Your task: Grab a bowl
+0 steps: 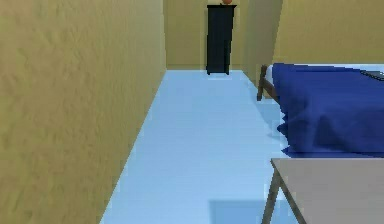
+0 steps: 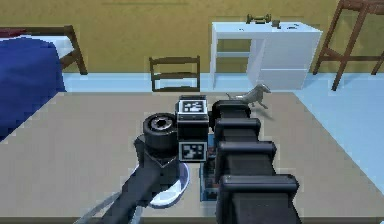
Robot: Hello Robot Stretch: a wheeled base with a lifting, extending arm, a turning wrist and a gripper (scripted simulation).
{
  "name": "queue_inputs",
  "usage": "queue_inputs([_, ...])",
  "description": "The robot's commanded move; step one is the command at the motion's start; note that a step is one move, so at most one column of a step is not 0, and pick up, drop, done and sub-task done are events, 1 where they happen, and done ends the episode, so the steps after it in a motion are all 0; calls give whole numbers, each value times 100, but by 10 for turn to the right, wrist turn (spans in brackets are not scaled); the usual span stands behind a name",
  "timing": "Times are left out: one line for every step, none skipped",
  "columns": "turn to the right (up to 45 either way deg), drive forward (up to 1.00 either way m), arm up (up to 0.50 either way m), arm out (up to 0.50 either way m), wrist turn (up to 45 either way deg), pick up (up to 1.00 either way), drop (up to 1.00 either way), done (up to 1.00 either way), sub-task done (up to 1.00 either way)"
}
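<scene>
On the brown tabletop (image 2: 100, 130) my arm (image 2: 245, 170) rises as a dark bar from the bottom edge, with two white marked squares (image 2: 191, 127) at its end. Left of them is the gripper (image 2: 148, 172), its dark round body above and its thin fingers (image 2: 128, 198) running down to the left. A pale, round, bowl-like thing (image 2: 170, 190) lies on the table at the gripper. I cannot tell whether the gripper holds anything.
A small grey horse figure (image 2: 256, 94) stands on the table's far side, with a wooden chair (image 2: 174, 70) behind it. A white desk (image 2: 265, 48) and a wooden stool (image 2: 355, 40) are farther out. Ahead: blue-covered bed (image 1: 330, 105), black cabinet (image 1: 219, 40), yellow wall (image 1: 70, 90), table corner (image 1: 330, 190).
</scene>
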Motion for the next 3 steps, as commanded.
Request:
queue_inputs([0,0,0,0,450,0,0,0,0])
queue_inputs([0,0,0,0,450,0,0,0,0])
queue_inputs([0,0,0,0,330,0,0,0,0])
